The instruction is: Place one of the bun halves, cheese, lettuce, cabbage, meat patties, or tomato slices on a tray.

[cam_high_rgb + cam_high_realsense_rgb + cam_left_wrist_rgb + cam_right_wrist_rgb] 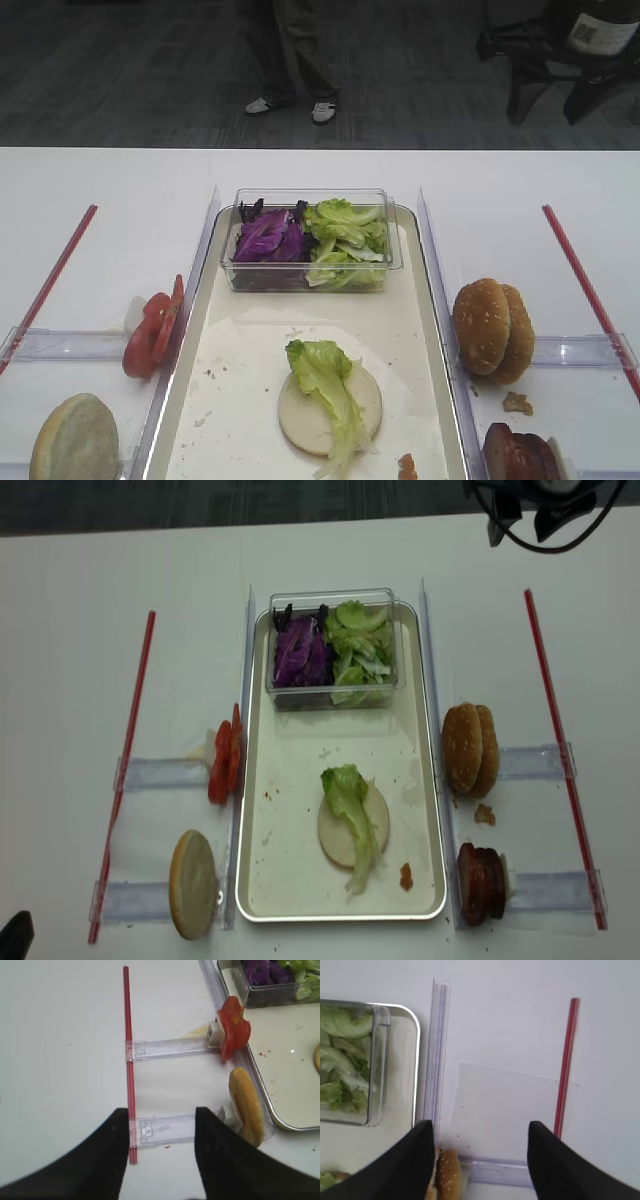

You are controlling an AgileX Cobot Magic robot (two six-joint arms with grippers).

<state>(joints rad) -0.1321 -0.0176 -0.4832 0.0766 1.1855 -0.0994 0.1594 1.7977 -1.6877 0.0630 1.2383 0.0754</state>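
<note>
Lettuce (pixel 328 392) lies draped over a pale, cut-face-up bun half (pixel 330 402) on the tray (pixel 290 880), toward the tray's near end. At the far end of the tray a clear plastic tub (pixel 312 242) holds purple cabbage (pixel 266 238) on its left side and more green leaves on its right.

Along the tray's left edge, tomato slices (pixel 150 330) stand on edge against a clear holder, and another bun half (pixel 193 883) stands nearer the worktop's (pixel 70 630) front-left corner. Along the right edge two sesame bun halves (pixel 492 328) stand together, with the meat patties (pixel 481 882) nearer the front-right corner. Red strips (pixel 125 770) run down the worktop outside each row.

The right end effector (pixel 481 1160) hangs over bare worktop just right of the tray, fingers well apart and holding nothing. The left end effector (pixel 161 1155) hangs over the left side near the red strip, fingers apart and empty.
</note>
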